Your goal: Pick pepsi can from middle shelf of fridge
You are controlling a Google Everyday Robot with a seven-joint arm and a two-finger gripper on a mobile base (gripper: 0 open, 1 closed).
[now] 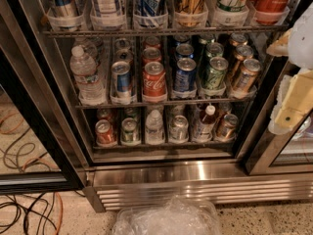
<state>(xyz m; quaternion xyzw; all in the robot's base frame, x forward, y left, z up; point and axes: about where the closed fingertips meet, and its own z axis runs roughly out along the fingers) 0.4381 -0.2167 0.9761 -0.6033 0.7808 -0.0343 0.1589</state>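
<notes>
Hovering outside fridge (195,176), jaws right of pepsi can (185,76).

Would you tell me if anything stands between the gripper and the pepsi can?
The gripper is at the right edge, outside the fridge. The pepsi can stands foremost in its lane on the middle shelf; nothing visible blocks its front. Sideways, the green can and bronze can intervene.

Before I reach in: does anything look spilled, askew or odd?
No spill; the pepsi can stands upright. One oddity: crumpled clear plastic on the floor before the fridge. The gripper hangs at the right edge, beside the middle shelf.
</notes>
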